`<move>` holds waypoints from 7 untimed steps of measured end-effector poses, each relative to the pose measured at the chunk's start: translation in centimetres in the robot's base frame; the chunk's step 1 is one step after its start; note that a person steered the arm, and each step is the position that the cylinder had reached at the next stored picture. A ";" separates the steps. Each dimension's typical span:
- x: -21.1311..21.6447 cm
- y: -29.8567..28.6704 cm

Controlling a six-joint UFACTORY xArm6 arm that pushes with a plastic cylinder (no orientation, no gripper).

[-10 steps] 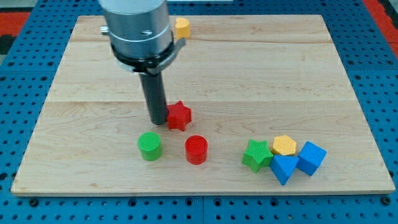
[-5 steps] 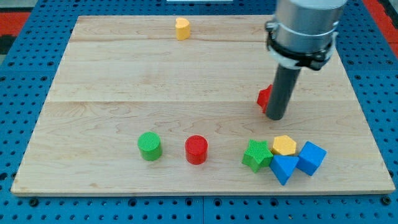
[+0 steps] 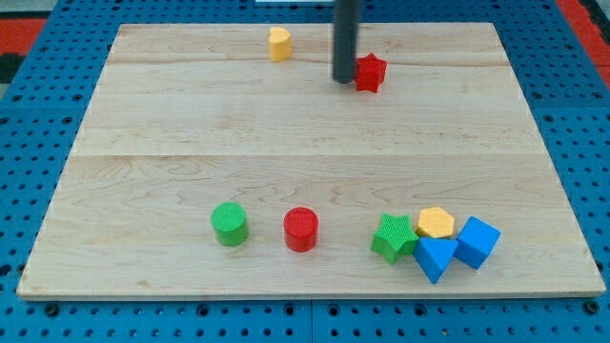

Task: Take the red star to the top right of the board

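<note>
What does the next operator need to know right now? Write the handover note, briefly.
Tip: my tip is down on the board near the view's top, just to the view's left of the red star, close beside it or touching; I cannot tell which.
Red star: sits in the top strip of the board, somewhat right of centre, well short of the top right corner.
Others: a yellow block lies to the view's left of my tip, apart from it.
Done: star is up near the top edge.
Left: push it on toward the view's right, into the corner; from here my tip looks placed for that.
</note>
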State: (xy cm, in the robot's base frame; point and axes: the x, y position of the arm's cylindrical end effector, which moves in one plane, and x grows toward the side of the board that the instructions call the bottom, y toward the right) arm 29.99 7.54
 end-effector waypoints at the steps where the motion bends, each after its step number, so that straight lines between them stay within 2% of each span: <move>1: -1.6 5.6; 3: -0.3 9.2; 5: 2.5 10.3; 6: -0.1 14.0; 7: -1.4 10.0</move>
State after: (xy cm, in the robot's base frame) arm 28.58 17.54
